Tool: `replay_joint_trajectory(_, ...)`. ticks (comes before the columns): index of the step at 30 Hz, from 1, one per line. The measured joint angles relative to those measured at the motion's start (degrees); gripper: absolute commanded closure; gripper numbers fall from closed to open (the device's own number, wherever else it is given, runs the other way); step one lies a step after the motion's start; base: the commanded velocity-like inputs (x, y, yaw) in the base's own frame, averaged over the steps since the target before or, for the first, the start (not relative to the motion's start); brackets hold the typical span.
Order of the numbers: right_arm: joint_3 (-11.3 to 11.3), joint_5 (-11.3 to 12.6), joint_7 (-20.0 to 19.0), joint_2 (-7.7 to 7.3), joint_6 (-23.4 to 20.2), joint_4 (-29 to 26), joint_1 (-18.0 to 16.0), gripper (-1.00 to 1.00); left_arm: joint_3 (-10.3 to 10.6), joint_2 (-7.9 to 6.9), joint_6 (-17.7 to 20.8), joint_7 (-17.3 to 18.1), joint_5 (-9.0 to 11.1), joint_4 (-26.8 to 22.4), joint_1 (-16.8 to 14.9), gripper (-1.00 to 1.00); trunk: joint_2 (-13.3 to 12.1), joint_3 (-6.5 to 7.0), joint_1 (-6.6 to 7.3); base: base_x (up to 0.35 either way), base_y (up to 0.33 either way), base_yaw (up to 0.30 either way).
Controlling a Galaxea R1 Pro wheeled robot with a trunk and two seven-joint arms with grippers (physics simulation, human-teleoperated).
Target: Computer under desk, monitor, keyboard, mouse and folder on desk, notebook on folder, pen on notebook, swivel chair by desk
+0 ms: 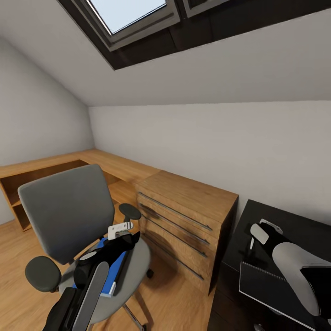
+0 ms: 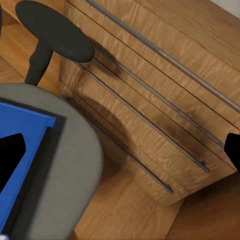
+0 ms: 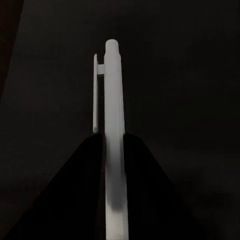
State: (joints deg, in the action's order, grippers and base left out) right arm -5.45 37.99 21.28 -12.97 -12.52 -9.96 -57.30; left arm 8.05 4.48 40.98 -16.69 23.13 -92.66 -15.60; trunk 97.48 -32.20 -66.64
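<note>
2 fingers [image 3: 85, 190] clamping pen [image 3: 114, 125]

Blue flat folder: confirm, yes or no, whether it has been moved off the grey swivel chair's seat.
No: the bright-blue flat folder lies on the grey swivel chair's seat, under the left gripper.

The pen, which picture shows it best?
The right wrist view: the pen stands big and white between the right gripper's dark fingers, clip showing. In the head view it is a thin sliver by that gripper over the desk.
</note>
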Motion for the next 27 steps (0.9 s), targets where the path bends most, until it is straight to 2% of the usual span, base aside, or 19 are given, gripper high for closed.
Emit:
replay_joint_trajectory(3,0.02,-0.01,0.0,0.0,0.0,0.0,0.01,1.0,0.0,0.0,0.02,0.0,0.0,-0.01,0.0,-1.0,0.0,0.0,0.0,0.0,0.0,0.0)
replay_joint_trajectory(4,0.02,-0.01,0.0,0.0,0.0,0.0,0.01,-1.0,0.0,0.0,0.02,0.0,0.0,-0.01,0.0,-1.0,0.0,0.0,0.0,0.0,0.0,0.0)
replay_joint_trajectory(27,0.06,-0.01,-0.23,-0.02,0.01,-0.6,-0.01,-1.0,0.0,0.0,0.07,0.0,0.0,0.0,0.0,-1.0,0.0,0.0,0.0,0.0,0.0,0.0)
